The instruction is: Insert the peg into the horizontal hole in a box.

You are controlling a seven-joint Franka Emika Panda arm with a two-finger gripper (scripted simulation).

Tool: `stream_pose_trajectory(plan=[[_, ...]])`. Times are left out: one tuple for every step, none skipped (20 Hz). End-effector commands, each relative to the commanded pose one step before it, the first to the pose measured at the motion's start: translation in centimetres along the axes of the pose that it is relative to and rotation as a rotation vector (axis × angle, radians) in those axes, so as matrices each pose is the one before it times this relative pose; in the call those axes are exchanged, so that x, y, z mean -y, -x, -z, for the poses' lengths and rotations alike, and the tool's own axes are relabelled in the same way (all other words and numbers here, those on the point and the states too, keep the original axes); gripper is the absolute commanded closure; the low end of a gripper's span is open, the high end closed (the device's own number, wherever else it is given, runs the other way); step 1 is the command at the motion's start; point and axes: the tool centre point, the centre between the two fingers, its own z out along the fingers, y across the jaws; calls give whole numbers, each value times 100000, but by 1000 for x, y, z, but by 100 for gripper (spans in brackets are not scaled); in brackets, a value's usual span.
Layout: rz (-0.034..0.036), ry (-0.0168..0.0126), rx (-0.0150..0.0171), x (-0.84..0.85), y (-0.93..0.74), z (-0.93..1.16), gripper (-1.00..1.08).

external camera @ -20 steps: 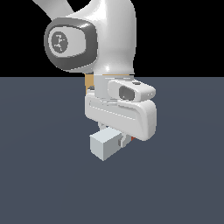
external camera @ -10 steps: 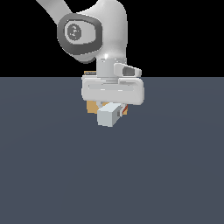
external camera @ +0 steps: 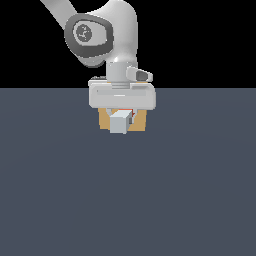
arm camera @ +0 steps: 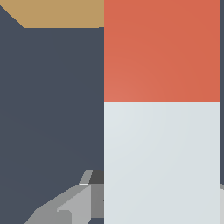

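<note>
So from where I stood the arm had the peg held off the desk, its pale grey-white end pointing at me and the red-orange end aimed away at the box right behind it. The gripper sat low over the bar, and as far as I could tell the jaws were closed on the pale part, with the right-hand finger showing against the peg's side below the hand in the exterior view. In the wrist view the peg filled most of the picture, red section leading, with a strip of the tan box at the upper left, beside the red section; I couldn't see the hole at all. My guess was that the bar was rigid and light, with flat faces giving the jaws a square, non-slip hold. Gripping it on the grey part made sense, since that left the red end free to enter.
</note>
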Motion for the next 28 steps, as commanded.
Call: stream_pose_trajectory(plan=[[592,424,-130,-48,-91,282,108],[0,0,0,0,0,0,108],[0,0,0,0,0,0,108],[-92,-452,143,131,38,-241,108],[22,90,-31,-31,4,58,108],[75,305,-105,-87,8,196,108],[74,298,-103,-88,9,192,108],[22,90,-31,-31,4,58,108],[0,0,0,0,0,0,108],[0,0,0,0,0,0,108],[0,0,0,0,0,0,108],[-26,-465,163,148,56,-240,108],[0,0,0,1,-41,0,108],[0,0,0,2,-122,-1,108],[0,0,0,3,-203,-1,108],[0,0,0,5,-284,-1,108],[0,0,0,7,-366,-2,108],[-5,62,-30,15,-443,39,108],[0,0,0,12,-533,-3,108],[0,0,0,13,-618,-3,108],[-6,62,-30,19,-692,38,108],[0,0,0,13,-767,-4,108],[-6,63,-28,15,-817,38,108],[0,0,0,5,-866,-5,108],[-3,64,-26,3,-896,38,108],[0,46,-17,-6,-876,26,108],[0,0,0,-16,-802,-4,108],[3,66,-21,-10,-722,39,108]])
